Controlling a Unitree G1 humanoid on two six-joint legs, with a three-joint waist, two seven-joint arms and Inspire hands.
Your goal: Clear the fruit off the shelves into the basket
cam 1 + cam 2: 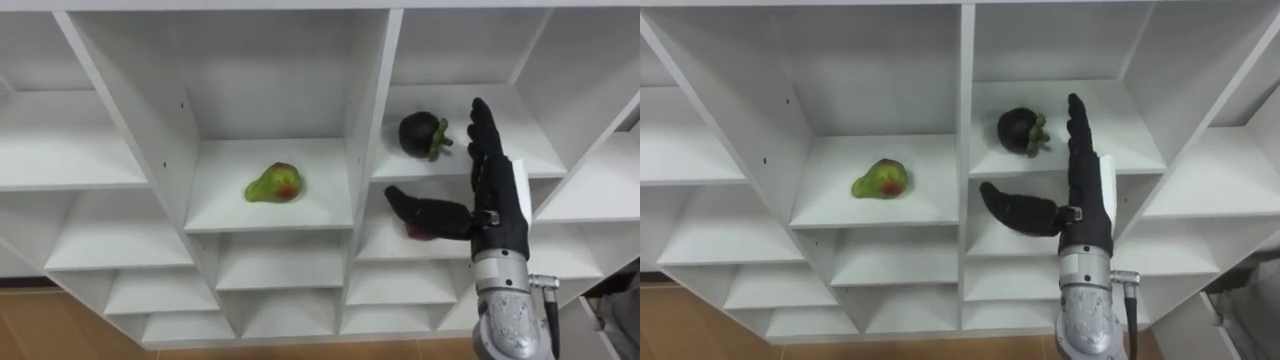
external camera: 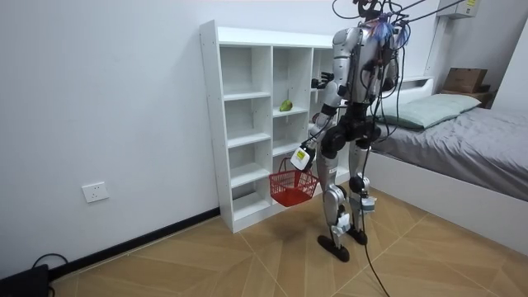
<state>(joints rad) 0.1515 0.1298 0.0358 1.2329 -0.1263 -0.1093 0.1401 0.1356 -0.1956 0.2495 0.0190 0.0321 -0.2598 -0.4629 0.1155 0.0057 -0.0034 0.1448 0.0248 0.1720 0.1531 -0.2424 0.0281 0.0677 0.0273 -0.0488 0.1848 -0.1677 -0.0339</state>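
A dark mangosteen (image 1: 420, 133) lies on a shelf in the closet's right compartment. In the middle compartment, one column to its left, rests a green pear with a red blush (image 1: 274, 184). My right hand (image 1: 495, 195) is raised in front of the closet, just right of and below the mangosteen. It is open, fingers straight up and thumb spread to the left, touching no fruit. Something small and red (image 1: 418, 232) peeks out behind the thumb on the shelf below. In the room view my left hand (image 2: 302, 157) hangs low, holding a red basket (image 2: 290, 186) by its handle.
The white closet (image 2: 239, 37) has several open compartments split by upright panels and stands against the wall. I stand upright close in front of it on a wooden floor. A bed (image 2: 462, 132) is at the room view's right.
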